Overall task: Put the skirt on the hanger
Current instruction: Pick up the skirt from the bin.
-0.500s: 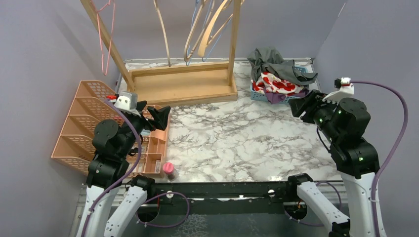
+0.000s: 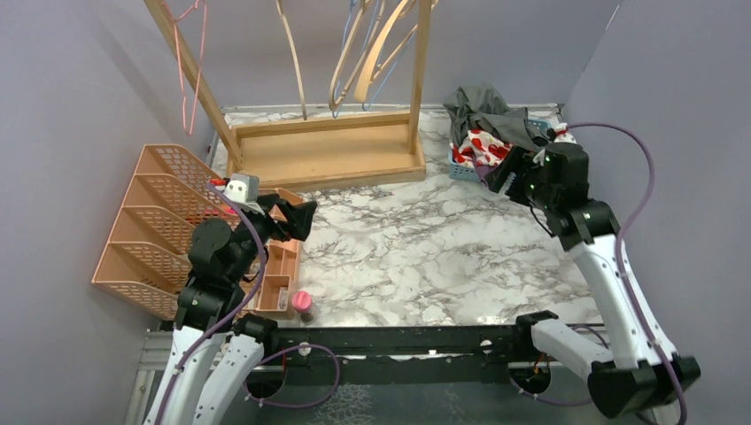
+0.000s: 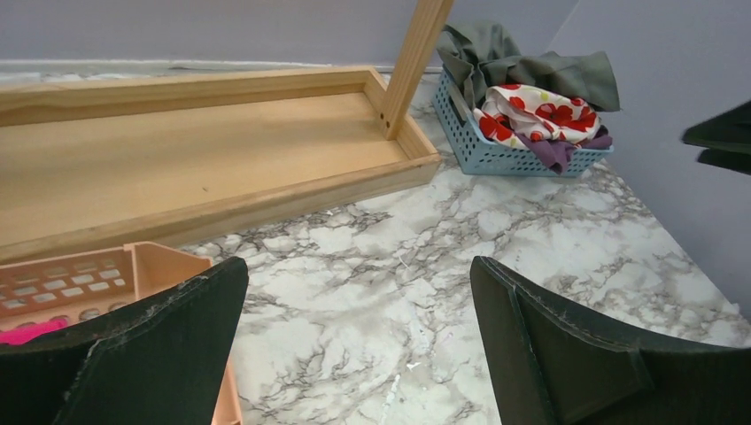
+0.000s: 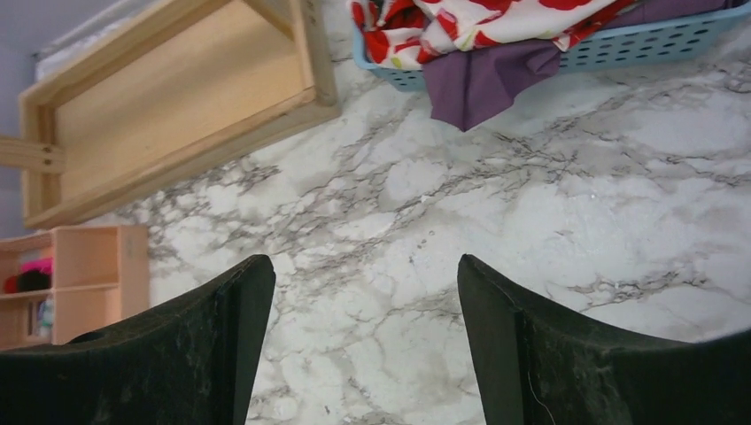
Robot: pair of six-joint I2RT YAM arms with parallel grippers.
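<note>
The left gripper [image 2: 297, 215] is seen with its fingers spread wide and nothing between them, held at the left of the top view above the edge of a peach compartment tray [image 2: 276, 261]. A peach mesh file rack [image 2: 146, 232] lies further left. The right gripper [image 2: 500, 173] is likewise spread and empty, raised over the marble table [image 2: 416, 248] at the upper right, just in front of a blue basket [image 3: 514, 158]. In that basket a grey garment [image 3: 522, 66], a red-and-white floral cloth [image 3: 536, 111] and a purple cloth [image 3: 558, 150] are bundled together. Which of them is the skirt cannot be told. Wooden hangers [image 2: 376, 57] are hung on a wooden rack [image 2: 328, 155] at the top centre, well apart from the basket. A pink wire hanger [image 2: 190, 66] is hung at the upper left.
</note>
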